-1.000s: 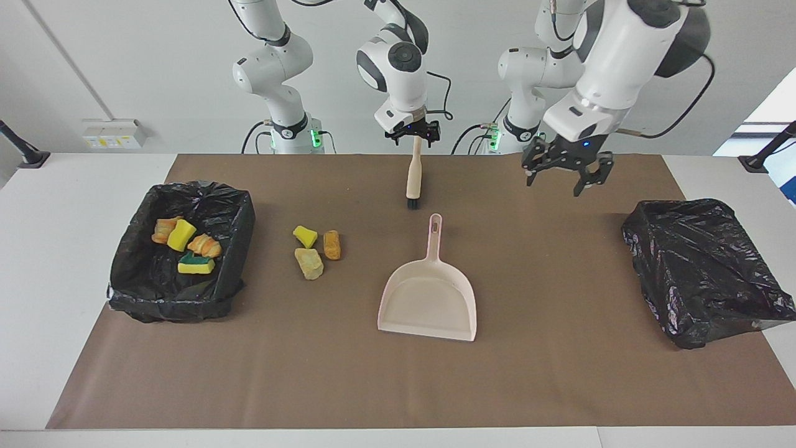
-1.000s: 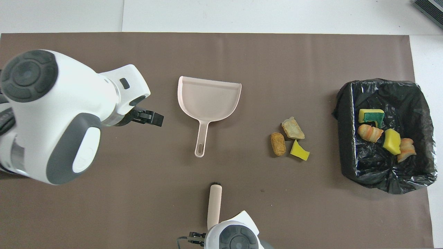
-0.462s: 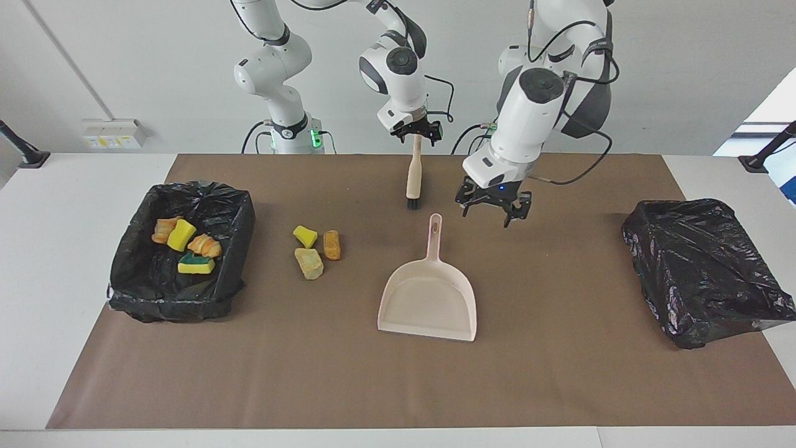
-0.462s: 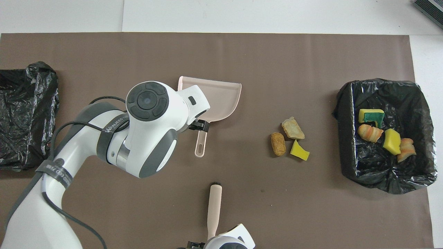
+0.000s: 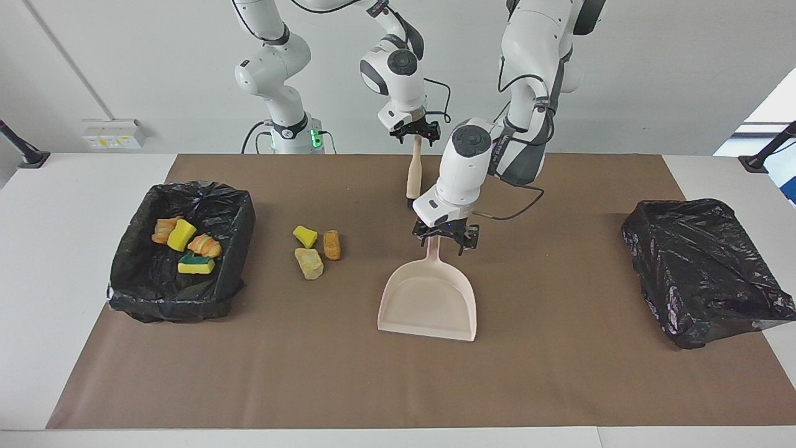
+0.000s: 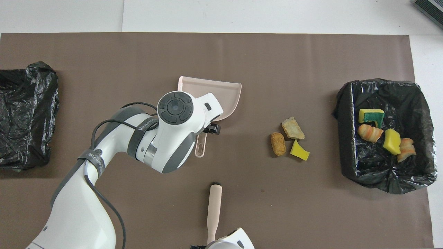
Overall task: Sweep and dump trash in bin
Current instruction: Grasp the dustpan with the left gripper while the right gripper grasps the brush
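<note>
1. Brown paper mat covers the white table.
2. Trash: seven scraps; three loose scraps mid-mat, four scraps in one black-lined bin at the right arm's end.
3. Left gripper spread, straddling the beige plastic dustpan's handle, which points toward the robots.
4. Right gripper is starting to close on the upright beige brush.

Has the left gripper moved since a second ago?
Yes. The left gripper has swung from near the empty bin toward the table's middle and dropped onto the dustpan handle.
</note>
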`<state>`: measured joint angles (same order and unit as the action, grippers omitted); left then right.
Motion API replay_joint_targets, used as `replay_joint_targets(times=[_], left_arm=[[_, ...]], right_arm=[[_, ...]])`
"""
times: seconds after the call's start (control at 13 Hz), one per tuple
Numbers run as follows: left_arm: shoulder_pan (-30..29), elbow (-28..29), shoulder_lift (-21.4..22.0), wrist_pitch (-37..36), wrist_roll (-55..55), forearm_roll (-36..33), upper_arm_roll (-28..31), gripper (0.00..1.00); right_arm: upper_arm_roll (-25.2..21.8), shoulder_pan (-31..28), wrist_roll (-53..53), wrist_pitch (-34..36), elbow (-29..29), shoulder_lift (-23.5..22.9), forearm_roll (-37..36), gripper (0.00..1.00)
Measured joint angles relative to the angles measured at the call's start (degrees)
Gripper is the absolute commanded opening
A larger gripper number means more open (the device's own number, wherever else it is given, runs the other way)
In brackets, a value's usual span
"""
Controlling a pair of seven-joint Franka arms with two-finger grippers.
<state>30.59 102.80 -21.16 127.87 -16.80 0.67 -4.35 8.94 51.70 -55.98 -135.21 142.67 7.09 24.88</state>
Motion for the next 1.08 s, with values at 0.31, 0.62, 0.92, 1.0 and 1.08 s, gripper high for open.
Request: replay_joint_targets(times=[0.31,0.62,0.92,1.0,1.08], left_arm=[[0.1,0.0,0.0,0.1,-0.3,0.0,0.0,0.30],[0.1,-0.1,0.0,0.4,-0.3,-0.1,0.1,0.00],[-1.0,-0.9,0.8,-0.5,11.9,-0.5,1.2,0.04],[-2.2,-1.1,1.6,-2.2,16.7,-0.5,1.5,0.02],[-3.4,-1.3,2.4,-4.2,21.9,-0.5,1.5,0.00]], right_arm=[[0.0,2.4,-1.0,-4.0,1.7,-0.3,0.5,0.00],[-0.4,2.4,-1.3,-2.9,1.5,-0.2,0.6,0.00],[-1.0,-5.6,1.7,16.0,-2.6,5.7,-5.1,0.00],[-1.2,-8.5,4.1,21.4,-3.3,8.4,-7.3,0.00],[-1.3,-11.6,7.2,26.3,-4.0,10.6,-10.0,0.00]])
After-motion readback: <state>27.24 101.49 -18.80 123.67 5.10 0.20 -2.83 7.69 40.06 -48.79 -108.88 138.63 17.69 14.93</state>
